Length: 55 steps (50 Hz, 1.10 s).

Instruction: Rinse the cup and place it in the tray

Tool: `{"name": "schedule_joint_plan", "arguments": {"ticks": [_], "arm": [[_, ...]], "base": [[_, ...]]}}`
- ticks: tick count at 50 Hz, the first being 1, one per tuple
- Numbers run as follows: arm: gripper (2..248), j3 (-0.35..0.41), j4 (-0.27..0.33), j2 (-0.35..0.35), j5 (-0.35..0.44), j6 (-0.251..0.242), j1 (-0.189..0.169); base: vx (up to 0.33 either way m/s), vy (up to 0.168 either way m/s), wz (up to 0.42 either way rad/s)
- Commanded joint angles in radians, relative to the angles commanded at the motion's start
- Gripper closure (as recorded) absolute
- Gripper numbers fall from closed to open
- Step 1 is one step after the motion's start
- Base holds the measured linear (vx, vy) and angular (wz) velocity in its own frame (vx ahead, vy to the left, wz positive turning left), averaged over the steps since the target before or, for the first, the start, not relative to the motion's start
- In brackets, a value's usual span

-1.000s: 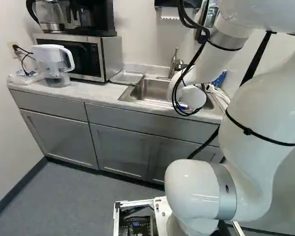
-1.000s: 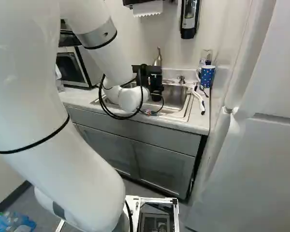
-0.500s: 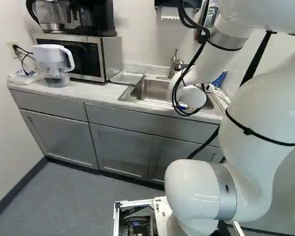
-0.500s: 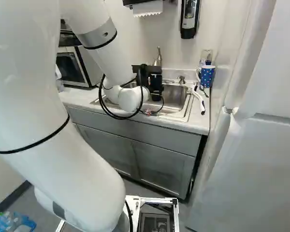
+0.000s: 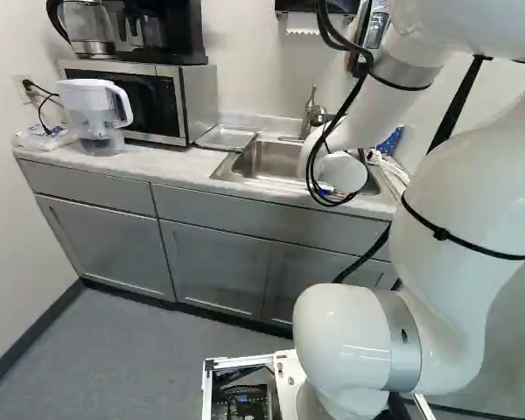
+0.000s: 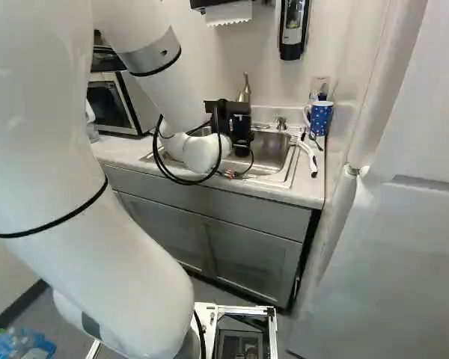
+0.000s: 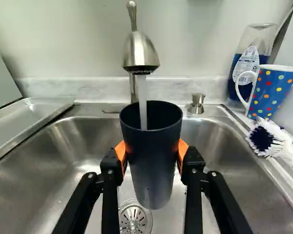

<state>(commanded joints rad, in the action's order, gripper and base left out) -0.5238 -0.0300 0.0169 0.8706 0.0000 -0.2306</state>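
My gripper (image 6: 241,133) is over the sink in the right base view, its fingertips hidden there. In the wrist view both orange pads of the gripper (image 7: 151,152) press on the dark cup (image 7: 152,165) from opposite sides. The cup is upright, mouth up, above the sink drain. Water from the faucet (image 7: 140,51) runs in a stream into its mouth. The metal tray (image 7: 27,119) lies on the counter beside the sink (image 7: 224,146), on the side away from the mug; it also shows between microwave and sink in the left base view.
A dotted blue mug (image 7: 272,90), a soap bottle (image 7: 249,61) and a white-handled brush (image 7: 266,139) stand or lie beside the sink. A soap pump (image 7: 197,103) is near the faucet. The microwave (image 5: 149,103) and a water pitcher (image 5: 94,114) are farther along the counter.
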Motion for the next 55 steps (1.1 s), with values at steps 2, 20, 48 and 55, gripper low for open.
{"name": "schedule_joint_plan", "arguments": {"ticks": [2,20,48,55], "arm": [[129,0.000,0.000,0.000,0.000,0.000,0.000],[129,0.000,0.000,0.000,0.000,0.000,0.000],[129,0.000,0.000,0.000,0.000,0.000,0.000],[129,0.000,0.000,0.000,0.000,0.000,0.000]], "base": [[0.000,0.000,0.000],[0.000,0.000,0.000],[0.000,0.000,0.000],[0.000,0.000,0.000]]}}
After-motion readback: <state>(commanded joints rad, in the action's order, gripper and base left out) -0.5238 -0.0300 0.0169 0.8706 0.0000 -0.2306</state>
